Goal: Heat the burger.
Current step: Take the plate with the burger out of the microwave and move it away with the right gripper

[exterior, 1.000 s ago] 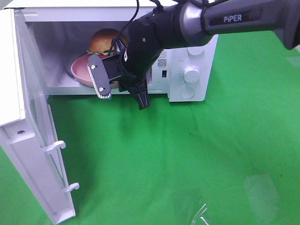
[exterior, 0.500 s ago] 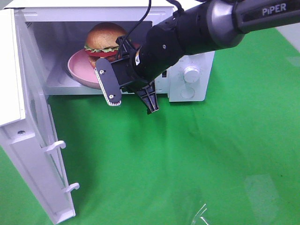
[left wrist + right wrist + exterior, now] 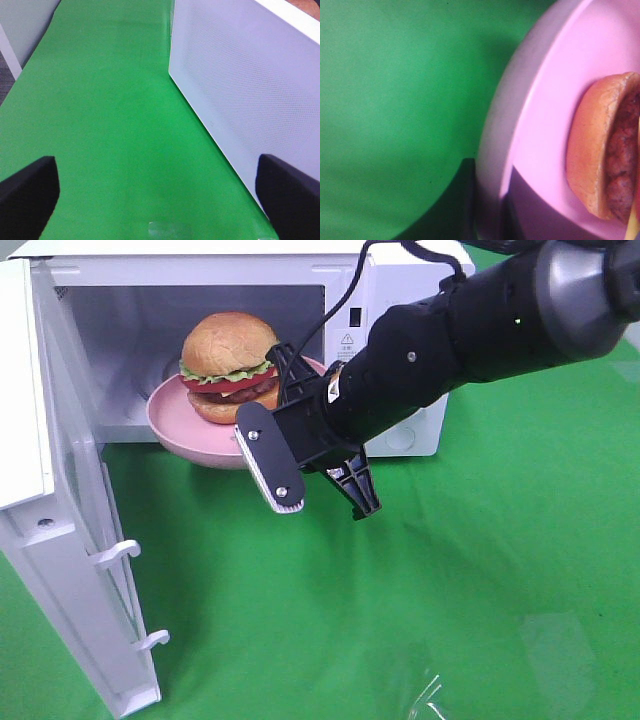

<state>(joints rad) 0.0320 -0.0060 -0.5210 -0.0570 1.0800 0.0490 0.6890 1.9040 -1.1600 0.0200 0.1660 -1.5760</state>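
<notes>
Nearest, left gripper (image 3: pixel 155 200) idled over the green table (image 3: pixel 110 115) with jaws wide apart, while the right gripper (image 3: pixel 318 472), jaws clamped on the pink plate (image 3: pixel 175 420), had drawn plate and burger (image 3: pixel 228 365) partly out of the open microwave (image 3: pixel 390 270), suggesting heating was over

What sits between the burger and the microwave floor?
The round turntable and the pink plate: the burger rests on the plate, its rim pinched by the right pincer. The exterior high view shows this.
</notes>
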